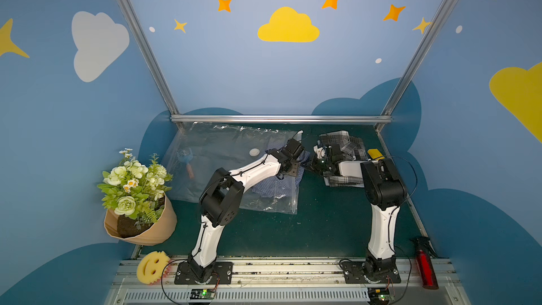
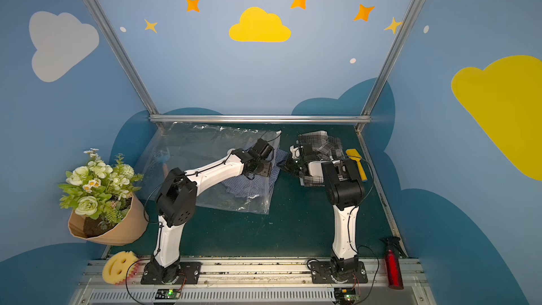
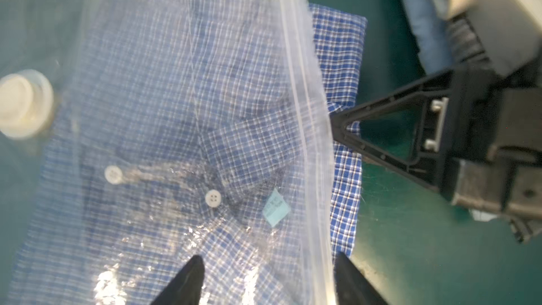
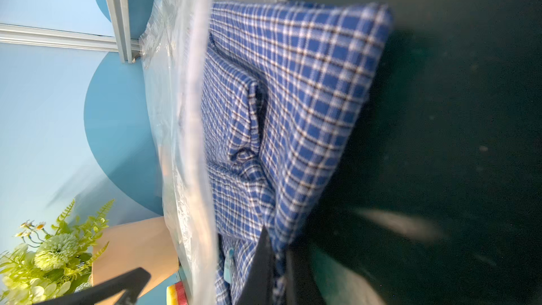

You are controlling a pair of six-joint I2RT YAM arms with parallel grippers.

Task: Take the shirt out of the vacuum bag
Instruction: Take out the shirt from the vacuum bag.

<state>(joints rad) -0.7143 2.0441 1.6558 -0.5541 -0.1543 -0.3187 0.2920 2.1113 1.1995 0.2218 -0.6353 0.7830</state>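
At the mouth of the vacuum bag (image 1: 223, 145), the right tool (image 3: 340, 126) is clamped together on the part of the blue checked shirt (image 3: 337, 39) that sticks out past the zip-seal edge (image 3: 296, 83). The left tool (image 3: 268, 256) hangs just above, its fingers apart, straddling that edge and holding nothing. Most of the shirt lies inside the clear bag, near the round white valve (image 3: 25, 104). The bag lies flat toward the back left of the green bench (image 1: 322, 230); a grey plaid garment (image 1: 343, 142) sits partly under the right arm
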